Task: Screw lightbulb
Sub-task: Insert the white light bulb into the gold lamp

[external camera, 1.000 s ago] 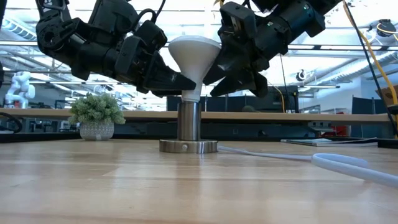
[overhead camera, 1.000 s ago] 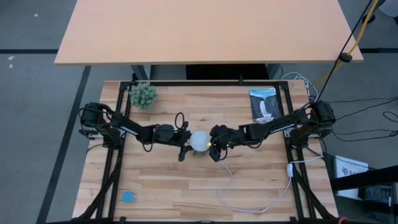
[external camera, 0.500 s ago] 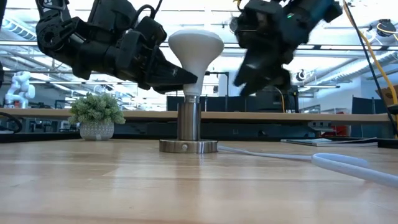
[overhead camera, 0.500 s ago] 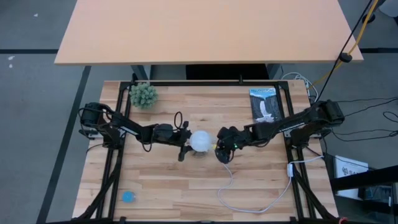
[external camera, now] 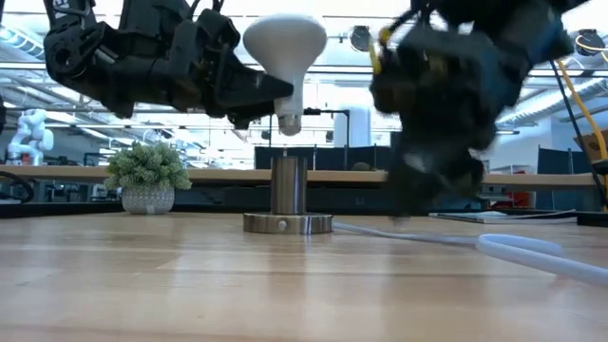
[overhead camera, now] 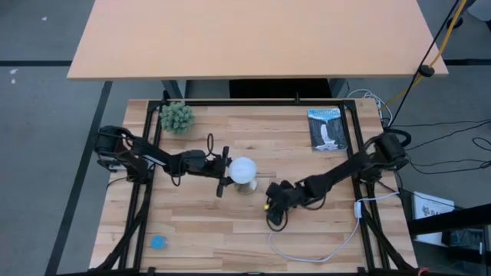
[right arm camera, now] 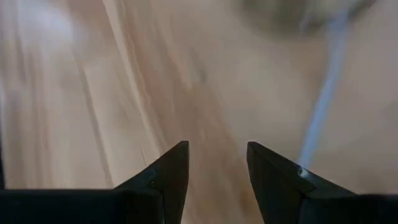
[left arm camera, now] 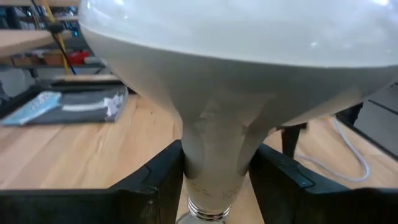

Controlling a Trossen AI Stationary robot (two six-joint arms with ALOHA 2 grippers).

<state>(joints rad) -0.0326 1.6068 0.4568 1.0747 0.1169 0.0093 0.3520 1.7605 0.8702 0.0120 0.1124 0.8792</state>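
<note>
The white frosted lightbulb (external camera: 285, 43) hangs globe up, its greyish screw base (external camera: 288, 122) a little above the silvery socket (external camera: 288, 195). The socket stands on its round disc (external camera: 288, 224) on the wooden table. In the high view the bulb (overhead camera: 244, 169) is at the table's middle, over the socket (overhead camera: 246, 188). My left gripper (overhead camera: 228, 175) is shut on the bulb. My right gripper (overhead camera: 271, 218) is open and empty, low over the table nearer the front edge, close to the white cord (overhead camera: 285, 215). My left gripper pinches the bulb's tapering neck (left arm camera: 214, 149) between its two fingers (left arm camera: 158, 183), just above the screw base. The fingers come level from the table's left side. The bulb stands upright in the hold, globe up, lifted clear of the socket.
A small potted plant (overhead camera: 177, 117) stands at the far left and a booklet (overhead camera: 325, 129) lies at the far right. A blue object (overhead camera: 158, 242) lies near the front left corner. The white cord (overhead camera: 307, 249) loops across the front right of the table.
My right gripper has drawn away from the bulb, going down and toward the table's near edge. My left gripper has risen a little with the bulb, whose screw base now hangs clear above the socket where it stood in it before.
</note>
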